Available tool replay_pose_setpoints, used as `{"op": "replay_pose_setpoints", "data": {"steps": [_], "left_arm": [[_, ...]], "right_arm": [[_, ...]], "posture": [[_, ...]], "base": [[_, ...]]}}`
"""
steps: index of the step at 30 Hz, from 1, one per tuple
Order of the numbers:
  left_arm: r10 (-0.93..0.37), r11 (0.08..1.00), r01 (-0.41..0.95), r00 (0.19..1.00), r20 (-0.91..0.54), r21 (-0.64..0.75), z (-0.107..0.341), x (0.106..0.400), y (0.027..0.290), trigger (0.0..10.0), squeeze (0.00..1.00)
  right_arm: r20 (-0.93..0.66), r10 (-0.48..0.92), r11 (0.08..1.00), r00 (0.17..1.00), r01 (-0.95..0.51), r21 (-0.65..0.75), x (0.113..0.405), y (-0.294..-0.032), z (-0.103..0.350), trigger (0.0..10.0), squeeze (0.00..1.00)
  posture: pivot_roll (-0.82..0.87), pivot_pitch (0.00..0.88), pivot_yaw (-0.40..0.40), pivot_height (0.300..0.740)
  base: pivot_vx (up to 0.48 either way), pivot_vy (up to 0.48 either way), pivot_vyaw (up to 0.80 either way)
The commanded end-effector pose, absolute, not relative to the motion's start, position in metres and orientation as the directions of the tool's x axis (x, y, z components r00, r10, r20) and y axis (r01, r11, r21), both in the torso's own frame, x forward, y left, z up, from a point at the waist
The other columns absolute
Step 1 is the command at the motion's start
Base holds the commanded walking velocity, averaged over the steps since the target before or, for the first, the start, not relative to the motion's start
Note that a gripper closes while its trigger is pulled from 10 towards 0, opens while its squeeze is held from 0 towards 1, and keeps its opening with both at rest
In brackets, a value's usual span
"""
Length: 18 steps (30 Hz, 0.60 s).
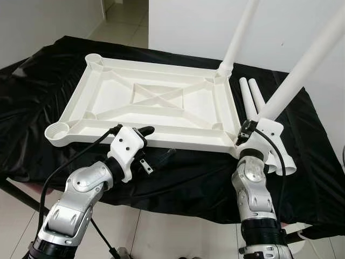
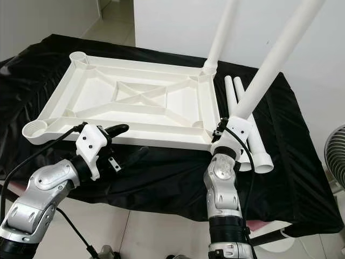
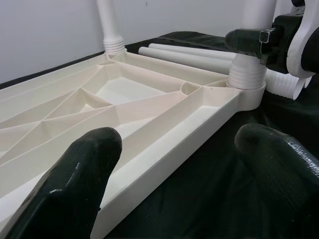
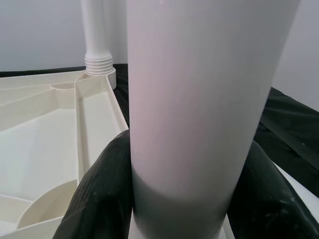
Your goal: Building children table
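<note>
Two legs are already standing up in the far-right and near-right corners of the white table frame (image 1: 156, 105), which is lying upside down on the black-covered tabletop (image 1: 188, 172). The right hand (image 1: 249, 128) is gripping the near leg (image 1: 302, 65) low down, fingers closed around it. The left hand (image 1: 153, 141) is hovering at the frame's near edge with its fingers spread wide, holding nothing. Two spare legs (image 1: 253, 100) are lying just right of the frame
</note>
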<state>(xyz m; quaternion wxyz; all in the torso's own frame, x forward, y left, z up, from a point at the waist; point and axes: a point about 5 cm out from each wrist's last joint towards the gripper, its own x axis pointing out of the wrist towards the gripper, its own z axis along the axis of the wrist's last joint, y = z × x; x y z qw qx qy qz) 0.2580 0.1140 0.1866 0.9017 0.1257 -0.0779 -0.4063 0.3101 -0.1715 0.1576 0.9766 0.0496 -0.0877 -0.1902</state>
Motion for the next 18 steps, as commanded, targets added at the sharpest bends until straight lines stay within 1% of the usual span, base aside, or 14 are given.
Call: {"op": "replay_pose_setpoints", "data": {"steps": [1, 2, 3, 6, 11, 15, 18], "left_arm": [[-0.763, 0.627, 0.724, 0.646, 0.035, 0.287, 0.186, 0.257, 0.113, 10.0, 0.00], [-0.763, 0.627, 0.724, 0.646, 0.035, 0.287, 0.186, 0.257, 0.113, 10.0, 0.00], [-0.765, 0.623, 0.726, 0.643, 0.034, 0.292, 0.186, 0.258, 0.113, 10.0, 0.00], [-0.766, 0.622, 0.726, 0.642, 0.033, 0.293, 0.186, 0.258, 0.113, 10.0, 0.00], [-0.768, 0.616, 0.722, 0.639, 0.037, 0.314, 0.189, 0.263, 0.113, 10.0, 0.00], [-0.770, 0.613, 0.722, 0.636, 0.039, 0.322, 0.191, 0.265, 0.113, 10.0, 0.00], [-0.775, 0.606, 0.722, 0.631, 0.041, 0.335, 0.192, 0.269, 0.113, 10.0, 0.00]], "right_arm": [[0.154, -0.251, 0.964, 0.956, 0.232, 0.132, 0.308, -0.161, 0.155, 10.0, 0.00], [0.154, -0.251, 0.964, 0.956, 0.232, 0.132, 0.308, -0.161, 0.155, 10.0, 0.00], [0.228, -0.162, 0.984, 0.960, 0.138, 0.116, 0.308, -0.152, 0.172, 10.0, 0.00], [0.235, -0.141, 0.987, 0.962, 0.117, 0.113, 0.308, -0.150, 0.174, 10.0, 0.00], [0.277, 0.019, 0.999, 0.961, -0.030, 0.036, 0.307, -0.142, 0.194, 10.0, 0.00], [0.278, 0.062, 0.998, 0.959, -0.068, 0.012, 0.308, -0.142, 0.197, 10.0, 0.00], [0.279, 0.122, 0.993, 0.953, -0.116, -0.037, 0.309, -0.143, 0.201, 10.0, 0.00]], "posture": [[0.18, 0.134, -0.019, 0.740], [0.18, 0.134, -0.019, 0.740], [0.18, 0.128, -0.022, 0.740], [0.18, 0.128, -0.022, 0.740], [0.17, 0.113, -0.027, 0.740], [0.17, 0.111, -0.027, 0.740], [0.17, 0.107, -0.029, 0.740]], "base": [[0.000, 0.000, 0.00], [0.000, 0.000, 0.00], [0.000, 0.000, 0.00], [0.000, 0.000, 0.00], [0.000, 0.000, 0.00], [0.000, 0.000, 0.00], [0.000, 0.000, 0.00]]}}
